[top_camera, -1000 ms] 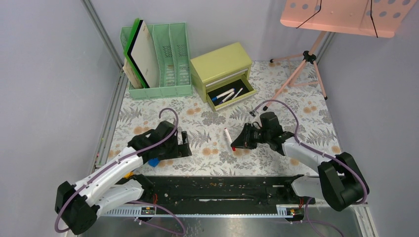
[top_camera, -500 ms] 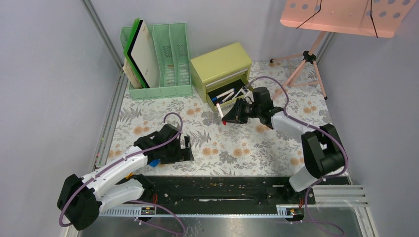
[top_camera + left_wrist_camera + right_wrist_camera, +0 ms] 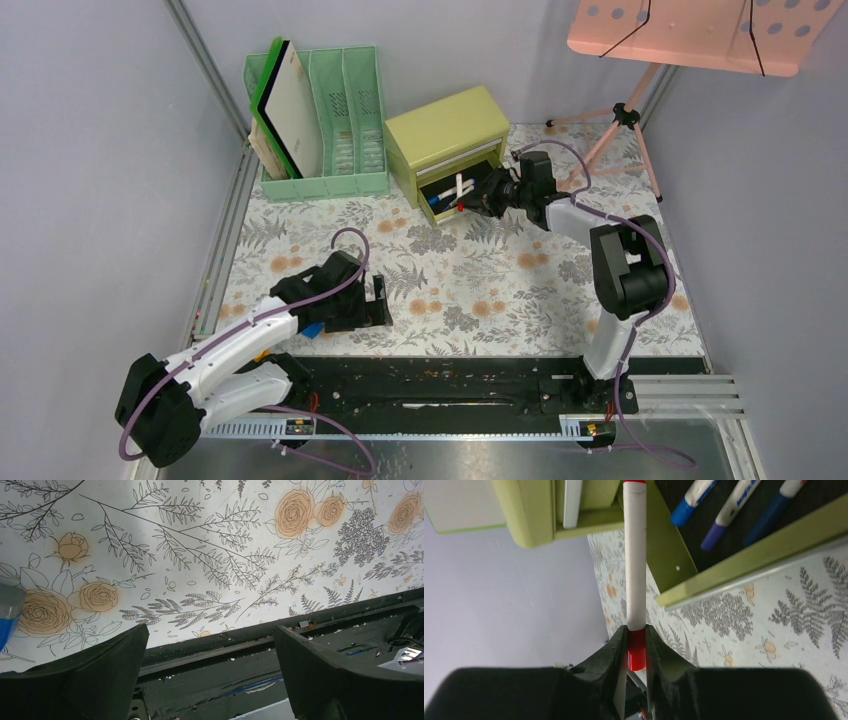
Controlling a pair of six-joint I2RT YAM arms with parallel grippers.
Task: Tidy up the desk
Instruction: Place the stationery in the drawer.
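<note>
The desk (image 3: 480,290) has a pale covering with grey ferns and orange flowers. My right gripper (image 3: 477,200) is shut on a white marker with a red cap (image 3: 635,580) and holds it over the open drawer (image 3: 470,192) of the yellow-green chest (image 3: 445,128). The marker also shows in the top view (image 3: 460,190). Several markers lie in the drawer (image 3: 734,510). My left gripper (image 3: 372,300) is open and empty, low over the desk's near left part, its fingers (image 3: 90,675) wide apart. A blue-capped thing (image 3: 312,329) lies under the left arm.
A green file rack (image 3: 320,115) with folders stands at the back left. A pink stand on a tripod (image 3: 620,115) is at the back right. A black rail (image 3: 450,385) runs along the desk's near edge.
My right gripper has carried the red-capped marker from the desk's middle up and back to the open drawer. The left arm has shifted only slightly.
</note>
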